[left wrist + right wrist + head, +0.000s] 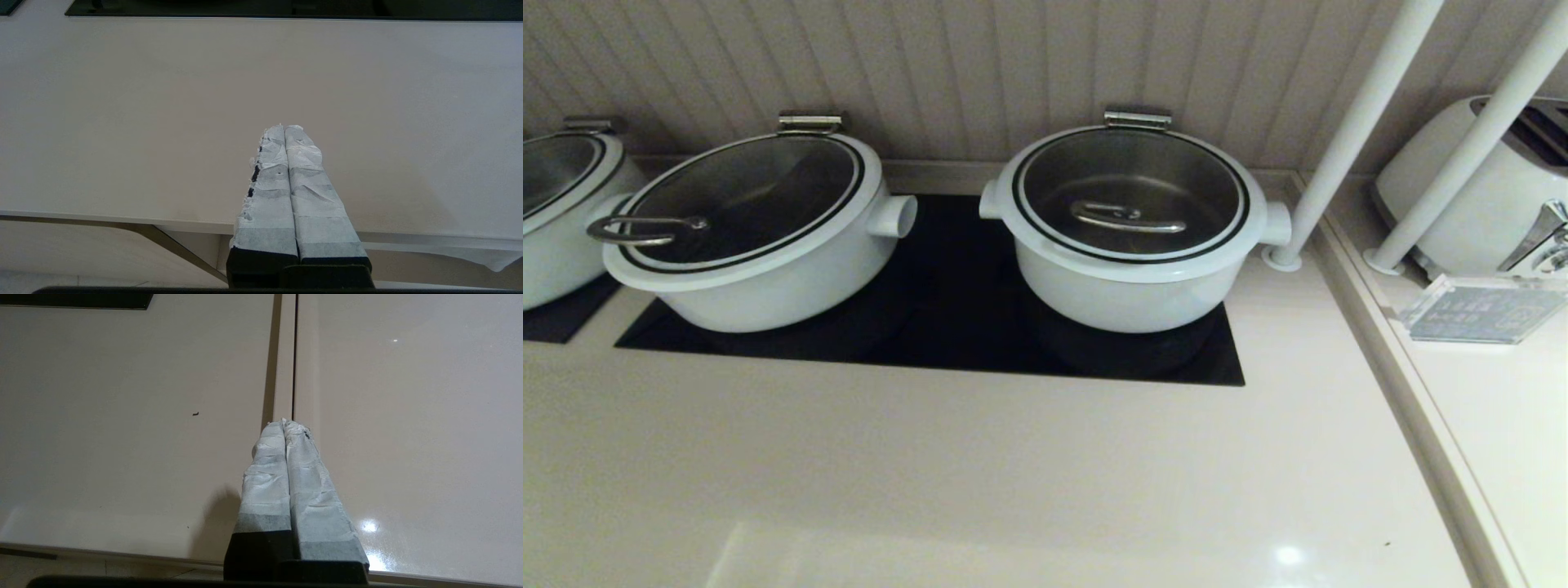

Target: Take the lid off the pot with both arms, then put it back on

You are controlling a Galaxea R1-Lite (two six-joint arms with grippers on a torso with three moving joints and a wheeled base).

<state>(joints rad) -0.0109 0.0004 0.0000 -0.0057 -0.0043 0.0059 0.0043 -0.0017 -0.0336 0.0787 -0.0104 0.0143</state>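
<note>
While the lid (1131,196) sits flat on the pot (1131,282), both arms wait near the surface (980,474) edge, far from it. Left gripper (284,127) & right gripper (284,422): jaws pressed together, holding nothing. No words readable.

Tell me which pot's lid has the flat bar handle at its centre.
The right-hand pot beside the white posts: its lid has a central flat steel bar. The wider pot to its left has a loop handle near the rim.

wider white pot (760,237) with loop-handled lid (739,196) on black cooktop (947,327), toaster (1478,188) at far right
</note>
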